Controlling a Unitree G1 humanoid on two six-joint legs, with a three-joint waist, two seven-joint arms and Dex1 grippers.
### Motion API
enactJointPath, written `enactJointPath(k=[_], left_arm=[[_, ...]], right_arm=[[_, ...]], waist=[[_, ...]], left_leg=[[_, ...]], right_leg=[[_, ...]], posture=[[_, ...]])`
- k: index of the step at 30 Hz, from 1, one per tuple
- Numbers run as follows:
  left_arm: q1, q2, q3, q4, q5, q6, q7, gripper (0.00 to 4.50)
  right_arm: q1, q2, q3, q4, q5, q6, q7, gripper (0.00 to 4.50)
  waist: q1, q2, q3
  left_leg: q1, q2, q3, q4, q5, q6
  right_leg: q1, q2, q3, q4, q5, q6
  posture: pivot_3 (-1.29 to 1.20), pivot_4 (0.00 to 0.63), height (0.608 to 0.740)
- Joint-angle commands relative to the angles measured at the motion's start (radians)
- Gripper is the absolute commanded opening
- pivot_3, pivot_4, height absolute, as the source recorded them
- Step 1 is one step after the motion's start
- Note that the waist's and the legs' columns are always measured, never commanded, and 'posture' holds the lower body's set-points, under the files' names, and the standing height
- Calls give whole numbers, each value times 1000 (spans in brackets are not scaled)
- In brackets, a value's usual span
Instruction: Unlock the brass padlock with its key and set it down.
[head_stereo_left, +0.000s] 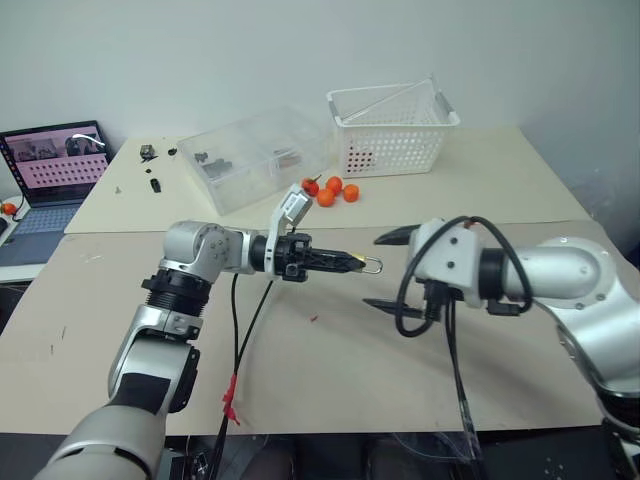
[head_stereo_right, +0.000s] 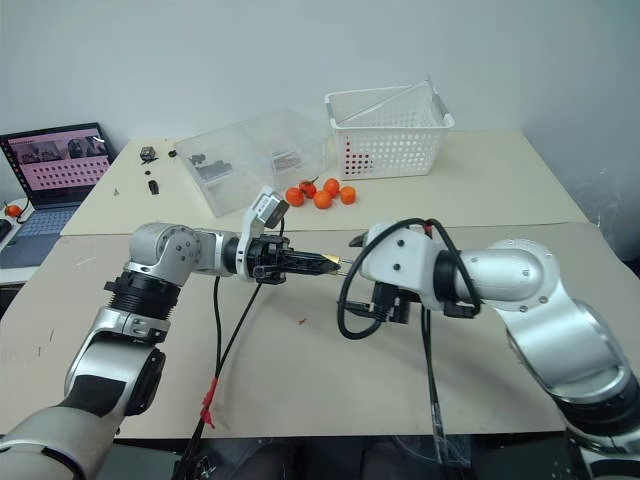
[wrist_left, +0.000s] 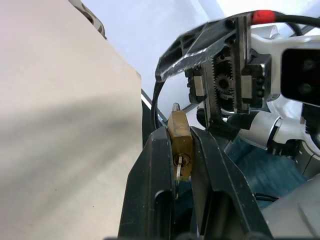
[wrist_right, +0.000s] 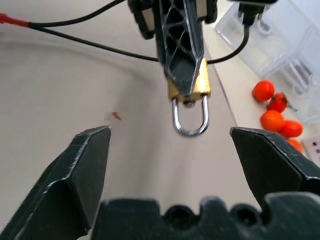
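Right gripper (wrist_right: 170, 135) gapes wide just short of the padlock (wrist_right: 189, 85), whose shackle hangs free between its fingertips, while the left gripper (head_stereo_left: 350, 263) clamps the brass body above bare table (head_stereo_left: 330, 360).

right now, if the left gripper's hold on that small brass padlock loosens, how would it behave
The small brass padlock looks solid metal, so probably heavy for its size and rigid. The left gripper pinches only its smooth flat sides above the beige table, so it could slip and drop. Being blocky, it would likely land flat, not roll.
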Motion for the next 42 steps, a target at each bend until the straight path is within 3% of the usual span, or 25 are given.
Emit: enactJointPath(k=[1, 3, 12, 16, 42], left_arm=[[-30, 12, 12, -9, -6, 0, -24, 34], [-33, 16, 11, -7, -5, 1, -28, 34], [-41, 16, 7, 5, 5, -5, -37, 34], [-45, 14, 8, 10, 10, -9, -39, 34], [-41, -1, 19, -11, 10, 8, -25, 34]], right_arm=[[19, -11, -102, -39, 51, 23, -21, 4471], [35, -5, -124, -40, 68, 28, -38, 4471], [23, 28, -100, -45, 101, 19, -119, 1204], [2, 46, -61, -37, 93, 7, -142, 28], [-65, 53, 72, 58, 16, -66, -155, 28]], waist=[[-2, 0, 0], [-2, 0, 0], [-1, 0, 0], [-2, 0, 0], [-2, 0, 0]], left_leg=[[0, 0, 0, 0, 0, 0], [1, 1, 0, -1, 0, 0], [0, 0, 0, 0, 0, 0], [0, 0, 0, -1, 0, 0], [0, 0, 0, 0, 0, 0]], right_leg=[[0, 0, 0, 0, 0, 0], [0, 1, 0, 0, 0, 0], [0, 0, 0, 0, 0, 0], [-1, 0, 0, 0, 0, 0], [-1, 0, 0, 0, 0, 0]], posture=[[0, 150, 740], [0, 150, 740], [0, 150, 740], [0, 150, 740], [0, 150, 740]])
